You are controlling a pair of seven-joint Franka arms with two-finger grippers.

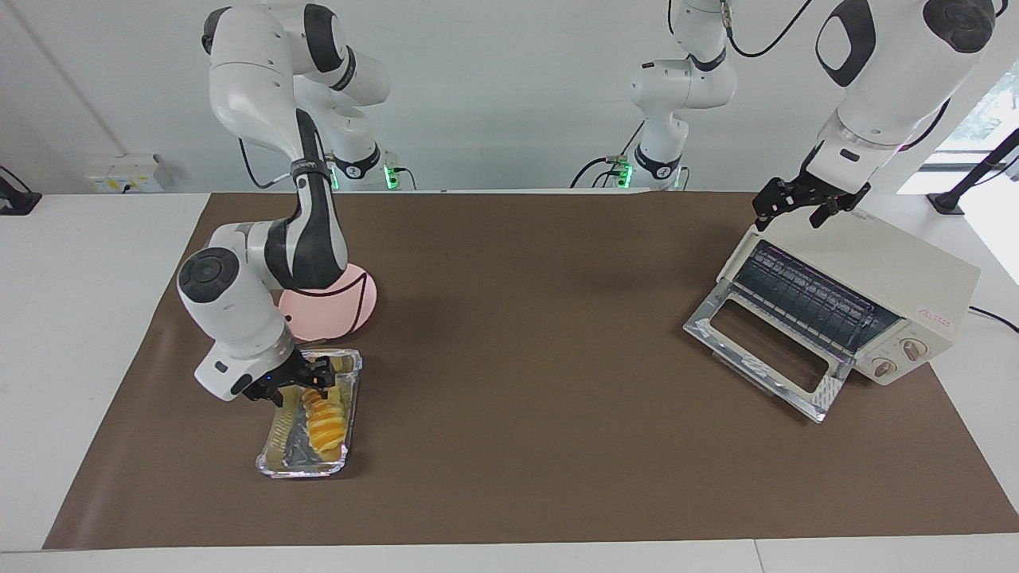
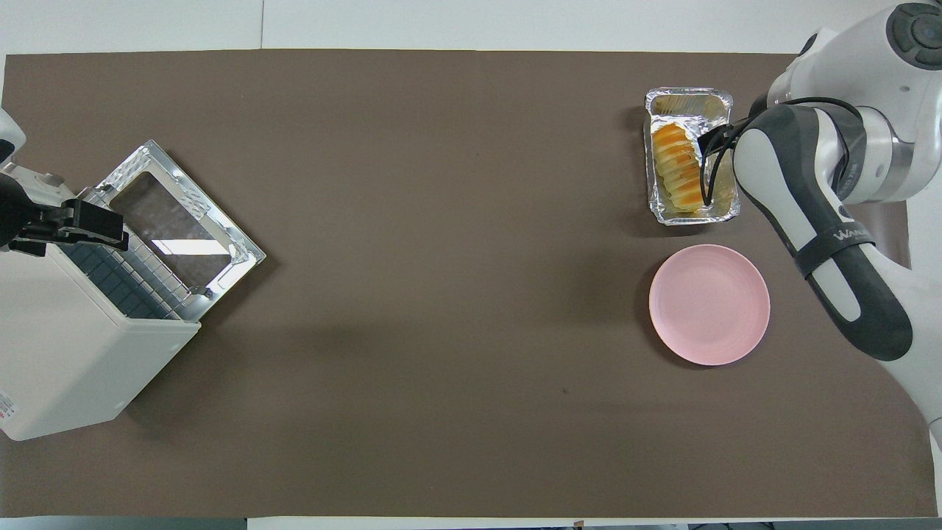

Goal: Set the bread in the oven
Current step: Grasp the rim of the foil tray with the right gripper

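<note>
We are lowering our right gripper (image 1: 314, 387) onto the small ridged yellow-orange bread (image 1: 328, 422), fingers spread above it, not yet closed. It is lying directly beneath in the crinkled silver foil tray (image 1: 272, 461), long axis pointing away from us. Well apart, our left gripper (image 1: 802, 208) is waiting over the cream-white oven (image 1: 884, 278), door open; its fingers are spread wide.

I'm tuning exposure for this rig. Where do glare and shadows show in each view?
Overhead view: a bright reflection on the oven door's glass; the pink plate casts a soft shadow. Facing view: the foil tray glints, and daylight is blown out at the window in the corner.
</note>
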